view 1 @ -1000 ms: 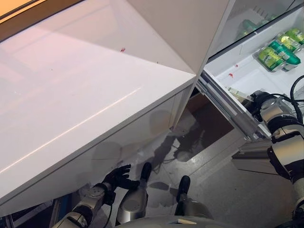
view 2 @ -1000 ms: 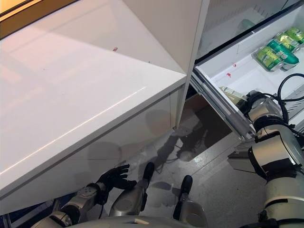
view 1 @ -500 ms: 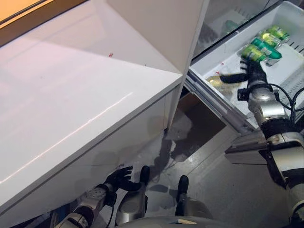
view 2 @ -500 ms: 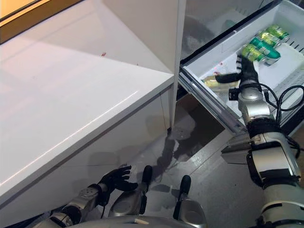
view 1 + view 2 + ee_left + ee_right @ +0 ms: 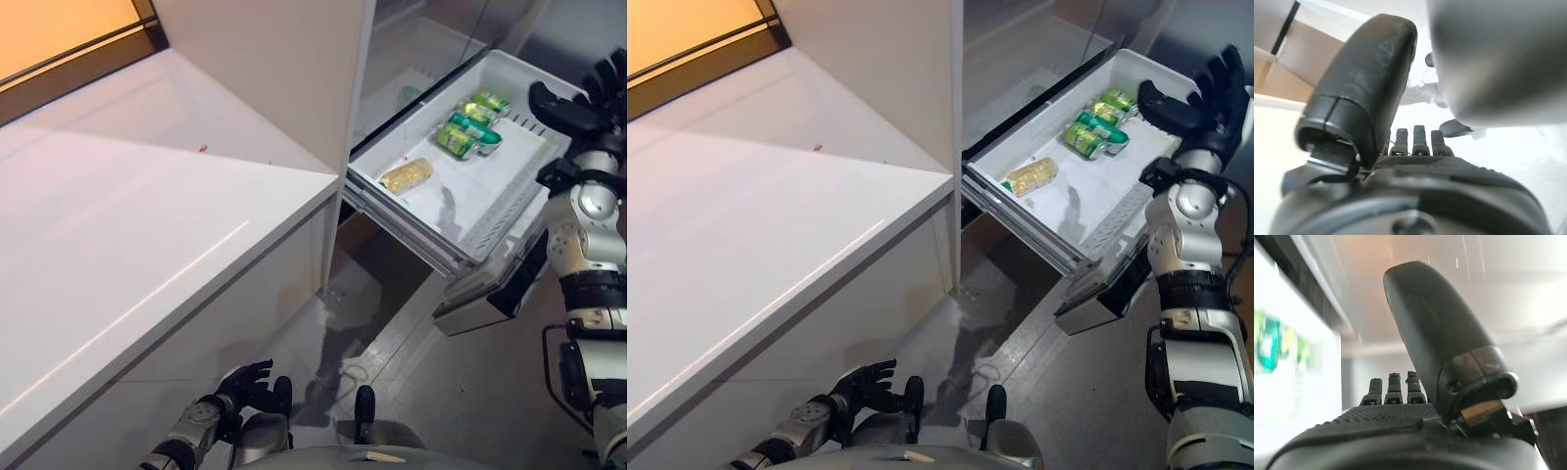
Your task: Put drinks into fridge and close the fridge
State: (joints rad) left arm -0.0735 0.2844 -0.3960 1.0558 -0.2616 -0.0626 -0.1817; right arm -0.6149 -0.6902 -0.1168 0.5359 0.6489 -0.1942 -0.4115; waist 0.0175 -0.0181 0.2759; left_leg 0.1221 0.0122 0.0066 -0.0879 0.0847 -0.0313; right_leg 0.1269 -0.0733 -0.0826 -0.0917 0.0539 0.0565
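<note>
The white fridge drawer (image 5: 509, 186) stands pulled out at the upper right. In it lie green cans (image 5: 470, 122) at its far end and a yellow drink (image 5: 407, 174) on its side nearer the front. My right hand (image 5: 1205, 98) is open and empty, raised above the drawer's right rim, apart from the drinks; its straight fingers show in the right wrist view (image 5: 1393, 387). My left hand (image 5: 245, 382) hangs low by the floor under the counter, open and empty; it also shows in the left wrist view (image 5: 1415, 142).
A white counter (image 5: 127, 225) fills the left and centre, with a white cabinet side (image 5: 274, 69) rising beside the fridge. A grey drawer front (image 5: 490, 284) hangs below the open drawer. Grey floor (image 5: 392, 323) lies between counter and fridge.
My right hand let go of the yellow drink in the drawer and rose up to the right, empty. The camera has swung, shifting the whole scene left. The left hand has stayed low.
</note>
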